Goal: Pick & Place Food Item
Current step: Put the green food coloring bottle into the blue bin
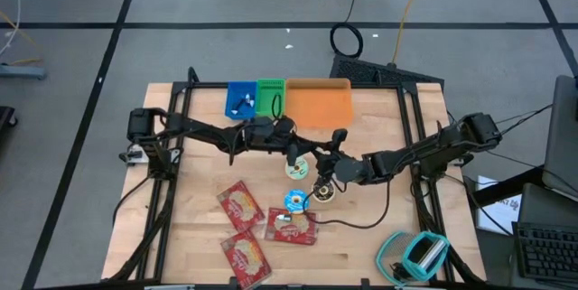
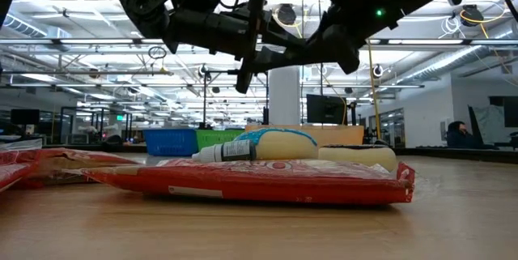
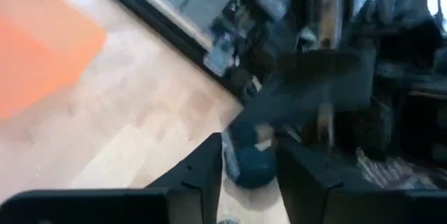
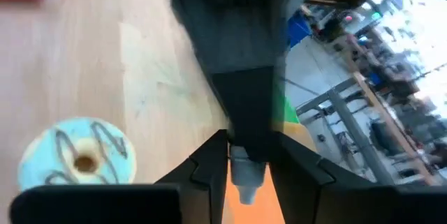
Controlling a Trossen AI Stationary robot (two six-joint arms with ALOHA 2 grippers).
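My two grippers meet above the middle of the table, left gripper (image 1: 301, 151) and right gripper (image 1: 327, 158) pointing at each other. A small food item sits between them: it looks dark blue (image 3: 248, 162) in the left wrist view and pale grey (image 4: 244, 172) in the right wrist view. Both grippers (image 3: 251, 144) (image 4: 248, 140) are shut on it. On the table below lie a blue-iced donut (image 1: 296, 201), a cream donut (image 1: 322, 191) and a small pale thing (image 1: 298, 171). My left gripper has the item's dark blue part (image 3: 237, 172) pinched between its two fingers, coming roughly level from the table's left. The item is lifted clear of the table. My right gripper pinches the item's pale end (image 4: 246, 161) between its two fingers, coming roughly level from the table's right.
Blue (image 1: 240, 98), green (image 1: 270, 97) and orange (image 1: 318, 102) bins stand along the far edge. Three red packets (image 1: 239, 204) (image 1: 291, 227) (image 1: 246, 258) lie near the front. A clear container with a teal rim sits at the front right.
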